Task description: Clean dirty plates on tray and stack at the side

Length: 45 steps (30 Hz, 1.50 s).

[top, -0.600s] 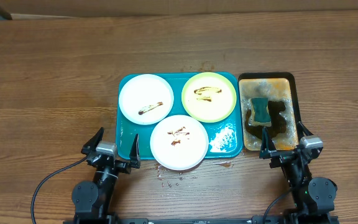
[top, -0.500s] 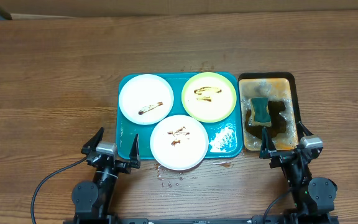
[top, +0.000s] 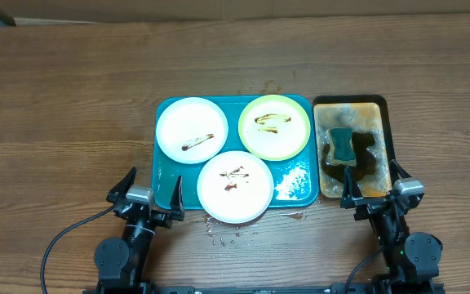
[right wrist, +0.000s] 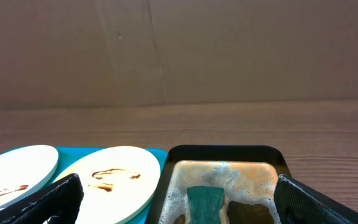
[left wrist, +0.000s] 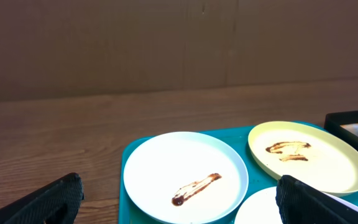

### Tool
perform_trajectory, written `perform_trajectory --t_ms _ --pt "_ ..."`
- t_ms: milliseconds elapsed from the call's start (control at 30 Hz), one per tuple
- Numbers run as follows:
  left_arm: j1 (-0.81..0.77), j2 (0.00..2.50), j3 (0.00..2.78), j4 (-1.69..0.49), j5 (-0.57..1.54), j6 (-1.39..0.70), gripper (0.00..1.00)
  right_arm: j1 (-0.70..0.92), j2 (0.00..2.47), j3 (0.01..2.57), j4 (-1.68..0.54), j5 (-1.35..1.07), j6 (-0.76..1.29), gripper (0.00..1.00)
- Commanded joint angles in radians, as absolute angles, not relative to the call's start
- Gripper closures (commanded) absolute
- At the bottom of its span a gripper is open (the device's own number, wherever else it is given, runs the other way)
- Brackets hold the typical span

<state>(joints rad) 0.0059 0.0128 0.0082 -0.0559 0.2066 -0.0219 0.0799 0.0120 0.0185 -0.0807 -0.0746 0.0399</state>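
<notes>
Up close, some things are only half seen. The left wrist camera cuts the nearest white plate (top: 235, 185) down to a sliver at the bottom, and that arm's own fingers (left wrist: 55, 202) show only as dark tips in the lower corners. The right wrist camera cuts off the lower end of the sponge (top: 342, 146).

From above, the left gripper (top: 149, 189) sits by the desk's near edge with its jaws spread wide and nothing between them. One finger overlaps the near left corner of the teal tray (top: 163, 175), and I cannot tell whether it touches. The right gripper (top: 374, 184) is just as wide and empty, at the near end of the black-rimmed tray (top: 386, 131).

There are three plates, all on the teal tray, which lies mid-desk towards the near edge. The nearest white plate overhangs the tray's near rim. The second white plate (top: 191, 130) is in its far left corner and the yellow-green plate (top: 274, 126) in its far right. Each carries a brown smear. There are two trays side by side, the black-rimmed one on the right, stained brown and foamy. It holds the one sponge. A few water drops (top: 223, 235) dot the desk by the teal tray's near rim.
</notes>
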Motion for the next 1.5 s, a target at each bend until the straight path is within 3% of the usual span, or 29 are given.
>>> perform_trajectory --t_ms 0,1167,1467 --pt "0.000 0.004 0.005 -0.056 0.222 -0.003 0.00 0.077 0.003 0.008 -0.077 -0.080 0.033 0.00" --pt "-0.001 0.004 0.006 -0.035 0.228 -0.020 0.00 0.077 0.003 0.008 -0.077 -0.080 0.065 0.00" --pt "0.000 0.051 0.181 -0.277 0.195 -0.046 0.00 0.077 0.004 0.073 -0.197 -0.080 0.245 0.00"
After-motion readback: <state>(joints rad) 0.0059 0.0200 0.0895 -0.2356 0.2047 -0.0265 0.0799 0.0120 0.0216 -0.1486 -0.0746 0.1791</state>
